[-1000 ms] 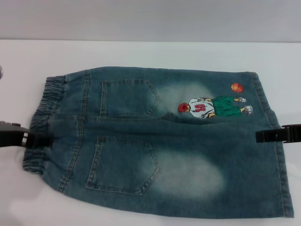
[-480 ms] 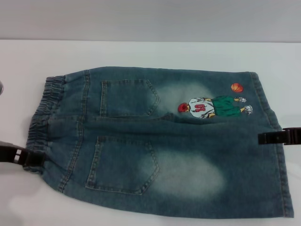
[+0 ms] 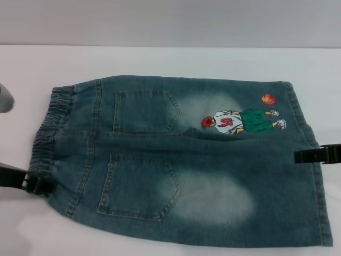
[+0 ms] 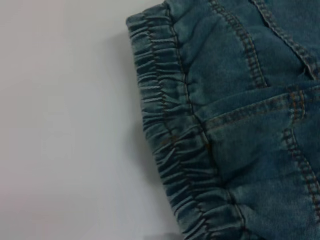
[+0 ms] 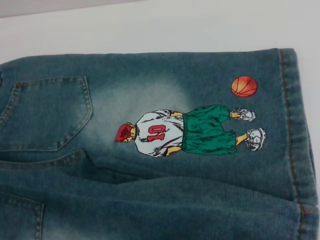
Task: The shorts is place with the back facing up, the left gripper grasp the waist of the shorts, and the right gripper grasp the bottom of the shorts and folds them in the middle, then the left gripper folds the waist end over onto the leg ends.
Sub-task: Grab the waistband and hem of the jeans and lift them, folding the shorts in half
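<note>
I had the shorts (image 3: 181, 160) flat on the white bench (image 3: 160, 61), pockets up, long axis running across me, waist (image 3: 45, 144) to my left and hems (image 3: 311, 160) to my right. The left hand (image 3: 32, 184) sat at the waistband's near corner and the right hand (image 3: 314, 154) at the hem; I couldn't tell whether either had closed. I judged this the grasping step, and next both needed a firm pinch before lifting.

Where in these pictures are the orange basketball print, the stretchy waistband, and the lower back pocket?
basketball print (image 5: 244, 86), right wrist view, middle of the ball.
waist of the shorts (image 4: 170, 145), left wrist view, puckered elastic band.
lower back pocket (image 3: 139, 185), head view, pocket's centre.
</note>
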{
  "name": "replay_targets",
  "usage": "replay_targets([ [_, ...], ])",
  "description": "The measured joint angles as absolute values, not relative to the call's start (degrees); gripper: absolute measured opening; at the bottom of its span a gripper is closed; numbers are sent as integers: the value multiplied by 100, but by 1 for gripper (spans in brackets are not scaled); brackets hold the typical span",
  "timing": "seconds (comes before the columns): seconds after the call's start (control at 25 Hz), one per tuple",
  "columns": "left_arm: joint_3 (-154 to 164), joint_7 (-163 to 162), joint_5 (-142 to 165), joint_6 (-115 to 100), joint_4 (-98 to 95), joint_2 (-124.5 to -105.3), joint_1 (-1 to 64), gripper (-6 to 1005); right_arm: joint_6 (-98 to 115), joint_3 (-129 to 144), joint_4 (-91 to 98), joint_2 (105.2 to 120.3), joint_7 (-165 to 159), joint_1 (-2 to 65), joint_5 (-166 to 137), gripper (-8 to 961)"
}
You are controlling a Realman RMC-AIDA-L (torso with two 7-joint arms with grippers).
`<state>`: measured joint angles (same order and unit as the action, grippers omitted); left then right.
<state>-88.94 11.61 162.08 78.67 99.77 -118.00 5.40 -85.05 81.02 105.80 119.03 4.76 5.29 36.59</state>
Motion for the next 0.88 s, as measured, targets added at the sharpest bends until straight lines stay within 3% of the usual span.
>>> replay_targets([
  [0.88,-8877,1144,16207,7843,9474,-11813,793,816,-8476,8184,10568,11901,517,535,3656,636],
])
